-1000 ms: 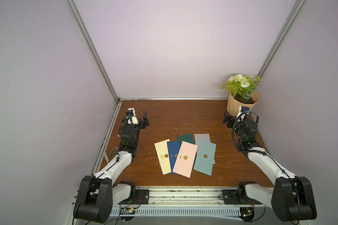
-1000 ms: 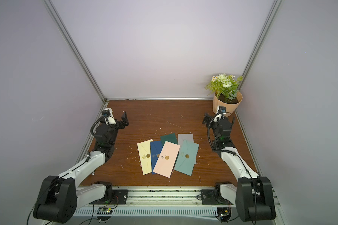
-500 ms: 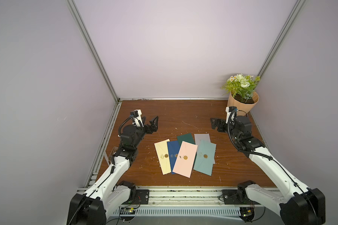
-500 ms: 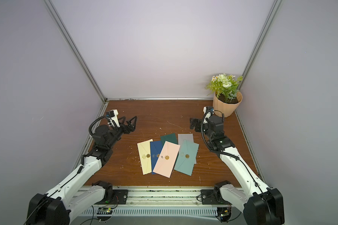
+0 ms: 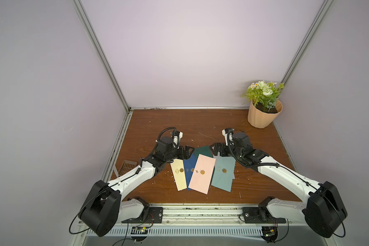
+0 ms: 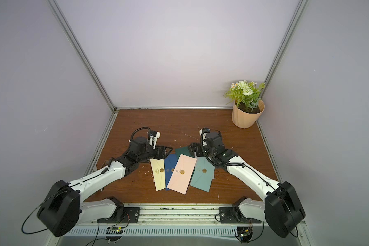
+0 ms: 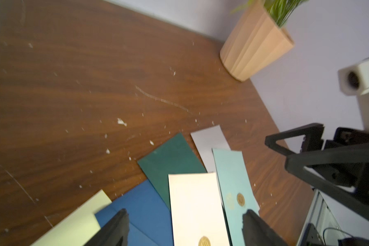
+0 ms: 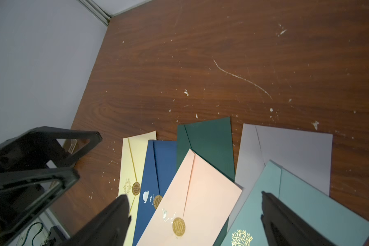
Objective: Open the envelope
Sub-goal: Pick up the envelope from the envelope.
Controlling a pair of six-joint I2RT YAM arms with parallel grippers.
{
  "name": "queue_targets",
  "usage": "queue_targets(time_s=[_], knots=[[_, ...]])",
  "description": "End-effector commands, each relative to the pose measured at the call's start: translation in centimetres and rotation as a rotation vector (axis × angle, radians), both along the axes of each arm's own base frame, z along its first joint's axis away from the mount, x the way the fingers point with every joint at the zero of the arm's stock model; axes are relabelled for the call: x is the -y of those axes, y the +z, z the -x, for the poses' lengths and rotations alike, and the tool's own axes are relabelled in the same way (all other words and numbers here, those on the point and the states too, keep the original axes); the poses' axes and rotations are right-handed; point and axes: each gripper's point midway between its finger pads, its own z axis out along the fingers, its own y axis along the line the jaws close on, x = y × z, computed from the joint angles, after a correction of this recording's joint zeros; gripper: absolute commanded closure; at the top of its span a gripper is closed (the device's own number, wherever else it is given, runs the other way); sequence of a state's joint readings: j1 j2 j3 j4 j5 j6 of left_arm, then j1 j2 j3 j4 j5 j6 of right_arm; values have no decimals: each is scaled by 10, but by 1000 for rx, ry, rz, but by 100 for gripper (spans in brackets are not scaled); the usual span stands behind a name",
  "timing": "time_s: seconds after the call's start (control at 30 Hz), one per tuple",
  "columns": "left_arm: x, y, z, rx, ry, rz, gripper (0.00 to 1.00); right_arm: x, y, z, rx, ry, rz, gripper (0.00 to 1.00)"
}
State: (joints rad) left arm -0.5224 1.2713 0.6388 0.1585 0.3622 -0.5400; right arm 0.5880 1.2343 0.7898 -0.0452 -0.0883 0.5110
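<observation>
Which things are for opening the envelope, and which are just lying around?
For the job: pink envelope, yellow envelope, blue envelope, dark green envelope, teal envelope, grey envelope, left pincer, right pincer.
Lying about: flower pot, little basket, paper crumbs.

The brown wood-grain table (image 5: 200,123) looked smooth yet scratched and flecked with pale chips. The pink paper envelope (image 5: 200,183) was matt — its round gold seal (image 8: 178,226) shone like embossed foil. The ribbed peach flowerpot (image 5: 262,118) looked like matt plastic.
</observation>
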Motion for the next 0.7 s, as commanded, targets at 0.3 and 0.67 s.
queue_targets(time_s=[0.3,0.67], knots=[[12,-38,13,-146,-29,-31,12,-28,-12,13,-44,38,-70,0],[34,-54,23,-232,-102,15,13,-35,-40,15,-96,44,-54,1]])
